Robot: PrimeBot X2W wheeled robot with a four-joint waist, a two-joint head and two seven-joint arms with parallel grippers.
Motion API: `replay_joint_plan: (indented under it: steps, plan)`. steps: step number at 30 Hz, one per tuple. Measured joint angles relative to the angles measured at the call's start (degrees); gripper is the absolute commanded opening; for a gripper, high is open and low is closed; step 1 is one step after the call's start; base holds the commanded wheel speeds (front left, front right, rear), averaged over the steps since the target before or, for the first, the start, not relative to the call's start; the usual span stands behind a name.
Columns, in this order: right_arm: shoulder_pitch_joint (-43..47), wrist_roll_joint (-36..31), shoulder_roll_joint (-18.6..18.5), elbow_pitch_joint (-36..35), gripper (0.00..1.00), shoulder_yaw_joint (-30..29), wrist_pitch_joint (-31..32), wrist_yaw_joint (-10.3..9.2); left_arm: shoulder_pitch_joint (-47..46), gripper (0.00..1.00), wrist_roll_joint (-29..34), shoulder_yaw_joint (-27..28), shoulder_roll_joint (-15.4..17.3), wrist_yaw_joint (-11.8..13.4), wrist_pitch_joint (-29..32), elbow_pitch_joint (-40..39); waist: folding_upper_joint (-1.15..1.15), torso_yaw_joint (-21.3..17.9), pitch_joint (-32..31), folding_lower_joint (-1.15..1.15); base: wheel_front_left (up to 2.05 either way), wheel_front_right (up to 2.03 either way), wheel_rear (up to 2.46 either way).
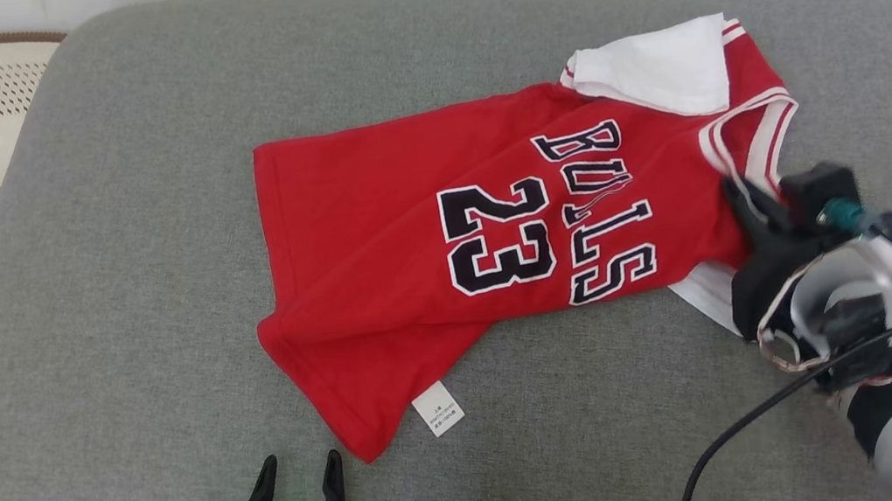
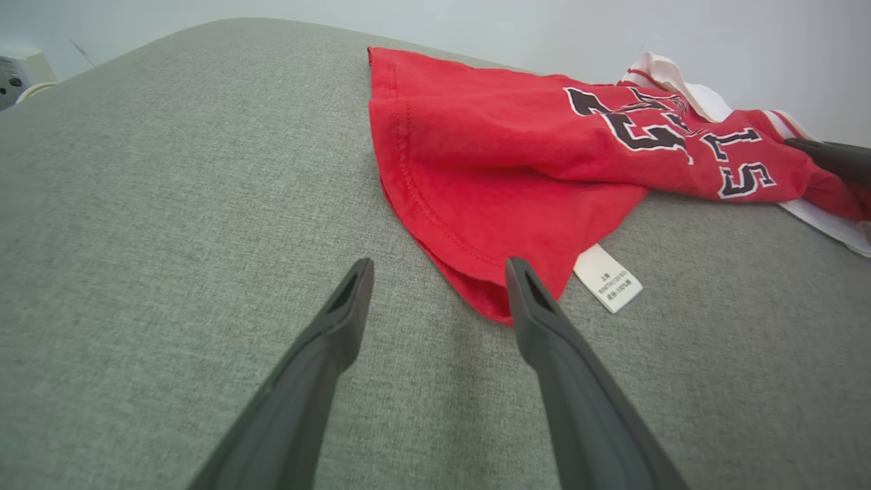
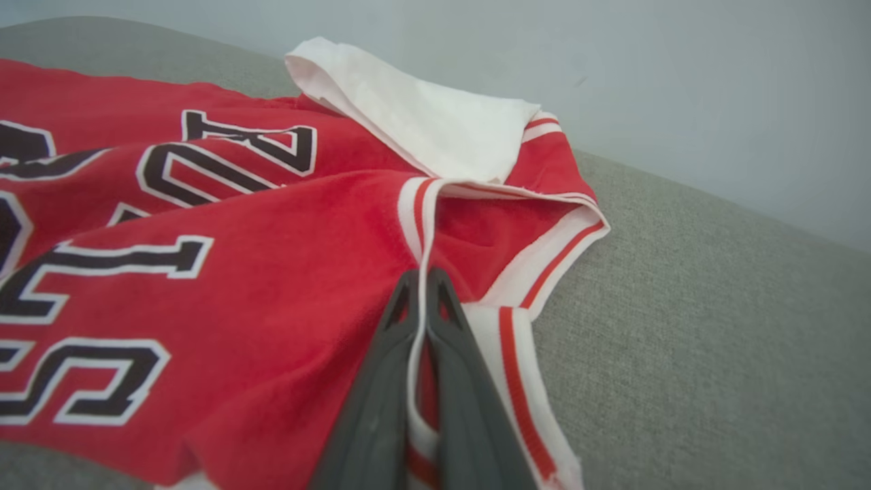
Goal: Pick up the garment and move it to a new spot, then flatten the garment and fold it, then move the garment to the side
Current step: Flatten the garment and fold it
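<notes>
a: where's the red jersey?
b: crumpled across the grey cushion, number up.
a: the grippers?
b: right gripper pinched tight on its striped trim — left gripper spread wide, holding nothing, beside the hem corner.

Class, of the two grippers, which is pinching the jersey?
The right gripper, shut on the striped trim of the jersey; the left gripper stands open near its hem, holding nothing.
</notes>
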Motion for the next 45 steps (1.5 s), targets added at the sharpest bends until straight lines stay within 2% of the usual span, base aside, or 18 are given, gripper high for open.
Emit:
replay_joint_plan:
  steps: [9, 16, 21, 22, 23, 24, 28, 32, 45]
  plan:
    - [-6.3, -0.1, -4.0, -5.9, 0.00, -3.2, -0.4, 0.00, -2.6, 1.00, -0.3, -2.8, 0.0, -0.4, 0.0, -0.4, 0.00, 1.6, 3.0, 0.00, 0.00, 0.00, 0.00]
    - [-13.1, -4.3, -7.1, 0.7, 0.00, -5.2, -0.1, 0.00, -4.4, 1.00, -1.9, -5.4, 0.0, -0.1, 0.0, 0.1, 0.00, 5.5, 5.0, 0.00, 0.00, 0.00, 0.00]
    - [-16.0, -6.6, -8.6, 5.5, 0.00, -10.2, 0.1, 0.00, -4.5, 1.00, -2.4, -6.8, 0.0, 0.1, 0.0, 0.1, 0.00, 8.8, 6.0, 0.00, 0.00, 0.00, 0.00]
    - [-16.3, -7.5, -8.7, 6.2, 0.18, -11.2, 0.2, 0.00, -4.4, 1.00, -2.5, -6.8, 0.0, 0.2, 0.0, 0.1, 0.00, 9.4, 6.2, 0.00, 0.00, 0.00, 0.00]
    - [-16.6, -8.2, -8.6, 6.8, 0.91, -12.3, 0.2, 0.00, -4.4, 1.00, -2.5, -6.8, 0.0, 0.3, 0.0, 0.1, 0.00, 10.0, 6.3, 0.00, 0.00, 0.00, 0.00]
    - [-16.8, -8.6, -8.5, 7.6, 1.00, -13.5, 0.5, 0.00, -4.3, 1.00, -2.6, -6.8, 0.0, 0.5, 0.0, 0.2, 0.00, 10.4, 6.5, 0.00, 0.00, 0.00, 0.00]
    - [-16.8, -11.2, -6.5, 8.2, 1.00, -16.6, -0.1, 0.00, -4.1, 1.00, -2.6, -6.4, 0.0, 0.9, 0.0, 0.6, 0.00, 11.0, 6.5, 0.00, 0.00, 0.00, 0.00]
    - [-14.7, -11.5, -4.4, 7.2, 1.00, -16.6, -0.3, 0.00, -3.1, 1.00, -1.9, -5.4, 0.0, 0.7, 0.0, 0.8, 0.00, 9.9, 5.7, 0.00, 0.00, 0.00, 0.00]
    - [4.9, -2.4, -0.6, -10.0, 1.00, -15.7, -0.5, 0.00, -0.5, 1.00, 0.8, -2.5, 0.0, -0.4, 0.0, 1.9, 0.00, 3.7, -1.8, -0.02, 0.00, 0.00, 0.00]
